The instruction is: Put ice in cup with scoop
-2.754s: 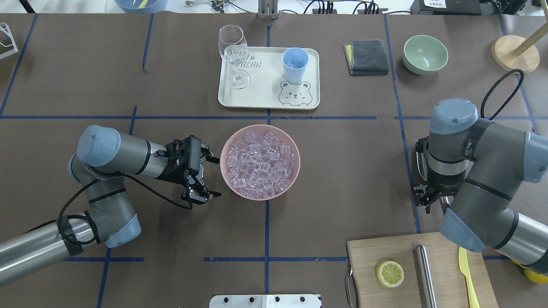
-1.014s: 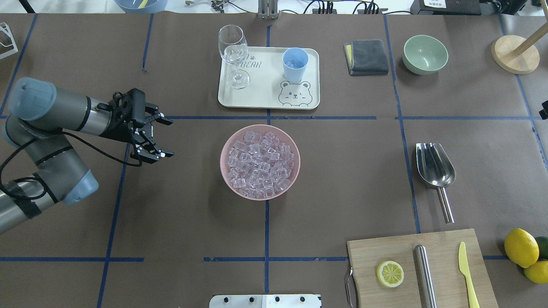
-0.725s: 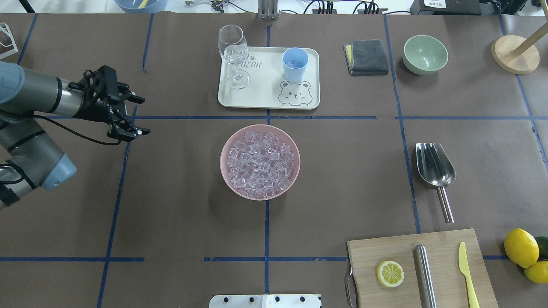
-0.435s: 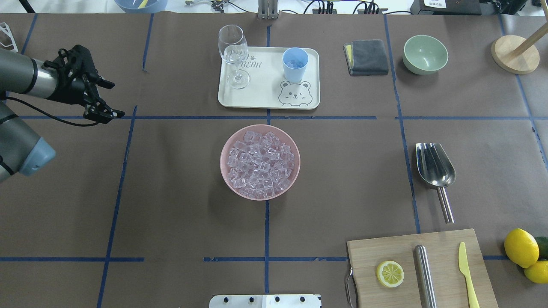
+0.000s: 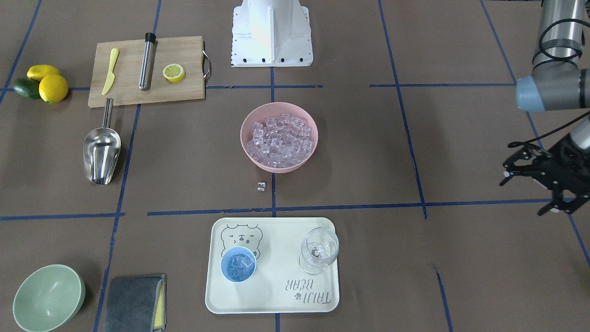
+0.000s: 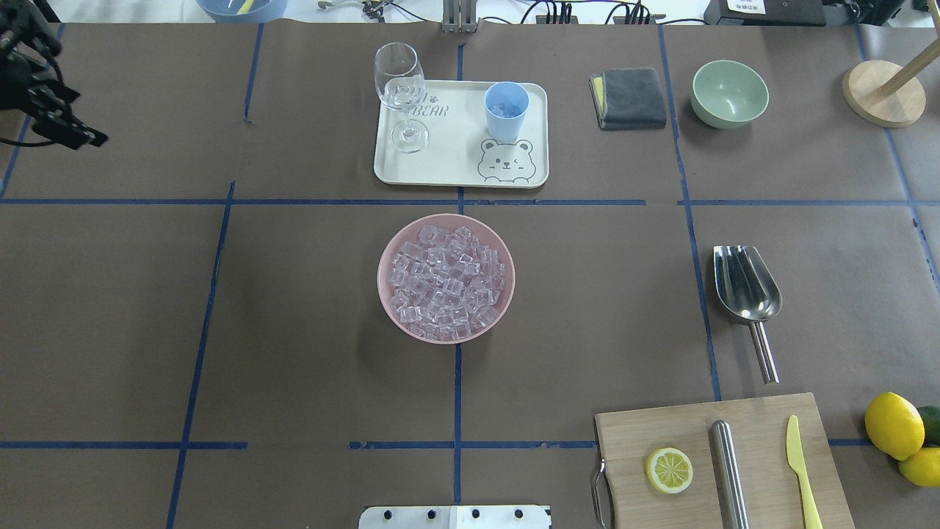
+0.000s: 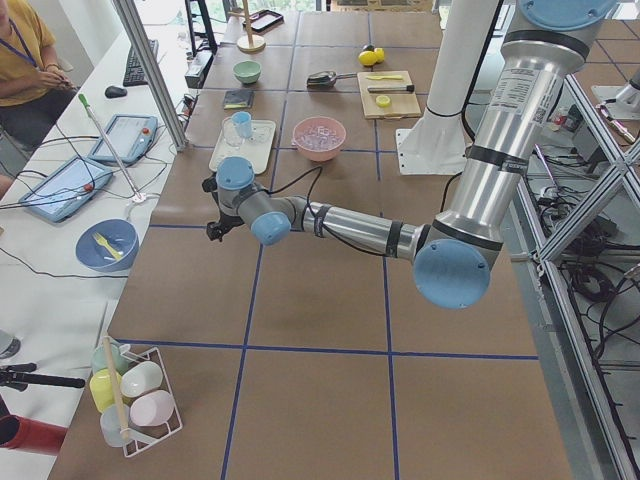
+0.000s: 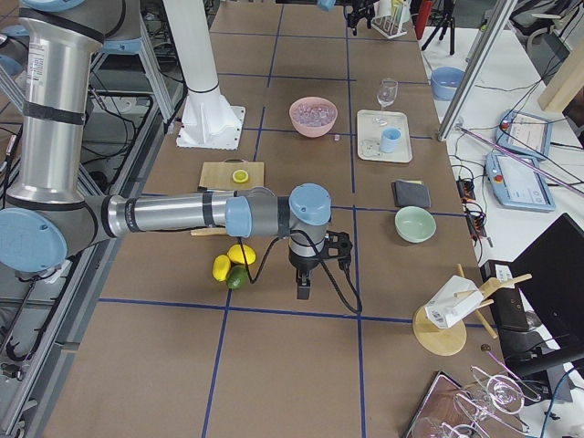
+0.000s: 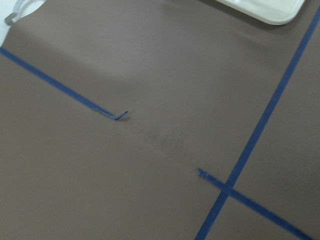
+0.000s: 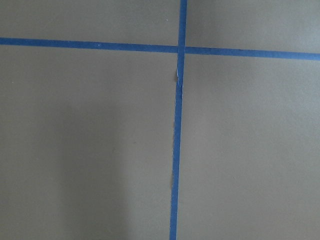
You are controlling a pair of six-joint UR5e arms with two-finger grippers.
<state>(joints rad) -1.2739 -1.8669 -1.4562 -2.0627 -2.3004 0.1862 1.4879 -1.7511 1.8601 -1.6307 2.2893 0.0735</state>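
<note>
**Late stage of the ice transfer, judged near complete.** The cup (image 5: 225, 274), a small round light-blue plastic beaker without a handle, stands upright on the cream tray (image 5: 276, 299) beside its printed bear and holds several cubes. The scoop (image 5: 101, 150) is polished metal with a deep rounded trough and a straight cylindrical handle. It lies empty on the bench (image 5: 184, 152), handle toward the wooden board (image 5: 184, 94), well apart from both arms.

The bulk of the ice (image 5: 280, 140), clear glassy cubes with crisp edges, fills the smooth pink bowl (image 5: 279, 167) at the bench centre. One stray cube (image 5: 261, 186) rests on the brown paper cover between bowl and tray. Retrieving it appears to be all that might be left.

A clear stemmed glass (image 5: 319, 249) shares the tray and holds no cubes that can be seen.

The left gripper (image 5: 524, 197) hangs over the bench's left end, far from the task things. Its black fingers (image 5: 506, 175) are spread apart and hold nothing. The right gripper (image 8: 305, 278) shows only in the right side view, pointed down over bare bench just beyond the lemons (image 8: 242, 254). Its fingers are apart.
</note>
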